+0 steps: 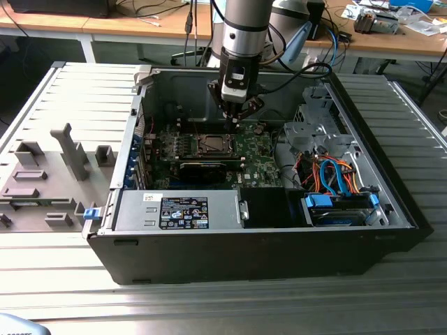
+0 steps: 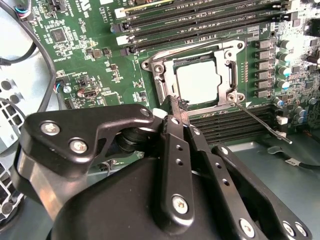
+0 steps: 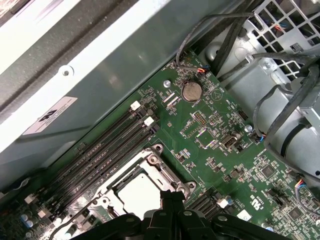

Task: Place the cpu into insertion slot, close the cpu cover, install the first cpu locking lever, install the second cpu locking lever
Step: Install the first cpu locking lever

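Claw (image 1: 236, 121) over socket (image 1: 209, 144), upper middle of exterior view
Fingers (image 2: 175, 131) together, tips by cover (image 2: 165, 84) closed over chip (image 2: 200, 82).

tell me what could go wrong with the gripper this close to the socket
The shut gripper sits at the edge of the cpu cover; a slip could scrape the cpu. A thin locking lever sticks out loose past the cover, so the cover may not be clamped yet.

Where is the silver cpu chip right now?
In the second wrist view the cpu sits in the insertion slot on the green motherboard, framed by the cpu cover, beside the pincer.
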Controlling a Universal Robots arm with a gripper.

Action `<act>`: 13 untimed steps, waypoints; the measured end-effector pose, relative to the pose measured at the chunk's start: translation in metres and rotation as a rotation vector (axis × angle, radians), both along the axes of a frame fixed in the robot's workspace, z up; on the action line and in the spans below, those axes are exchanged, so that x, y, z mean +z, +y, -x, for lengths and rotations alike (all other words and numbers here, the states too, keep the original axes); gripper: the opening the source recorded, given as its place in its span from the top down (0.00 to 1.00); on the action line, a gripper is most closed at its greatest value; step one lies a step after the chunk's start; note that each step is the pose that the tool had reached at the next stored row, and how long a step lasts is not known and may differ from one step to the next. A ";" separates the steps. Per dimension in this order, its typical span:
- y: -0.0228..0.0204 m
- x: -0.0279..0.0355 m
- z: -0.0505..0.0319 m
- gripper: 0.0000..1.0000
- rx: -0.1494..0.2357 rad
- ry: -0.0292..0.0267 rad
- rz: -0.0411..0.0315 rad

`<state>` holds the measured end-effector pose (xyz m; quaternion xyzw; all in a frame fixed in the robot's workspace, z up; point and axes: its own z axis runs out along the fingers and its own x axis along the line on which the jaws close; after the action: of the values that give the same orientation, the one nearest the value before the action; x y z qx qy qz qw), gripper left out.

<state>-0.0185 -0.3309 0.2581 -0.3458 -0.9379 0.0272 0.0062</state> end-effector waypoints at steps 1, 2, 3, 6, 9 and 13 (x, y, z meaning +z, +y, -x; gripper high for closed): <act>0.0000 0.0000 0.0000 0.89 0.001 0.0000 0.0000; 0.0000 0.0000 0.0000 0.89 0.002 0.0000 0.0000; 0.0000 0.0000 0.0000 0.89 0.003 0.0000 0.0000; 0.0000 0.0000 0.0000 0.89 0.005 0.0000 0.0000; 0.0000 0.0000 0.0000 0.89 0.007 0.0000 0.0000; 0.0000 0.0000 0.0000 0.89 0.010 0.0000 0.0000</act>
<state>-0.0185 -0.3309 0.2581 -0.3410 -0.9397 0.0272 0.0060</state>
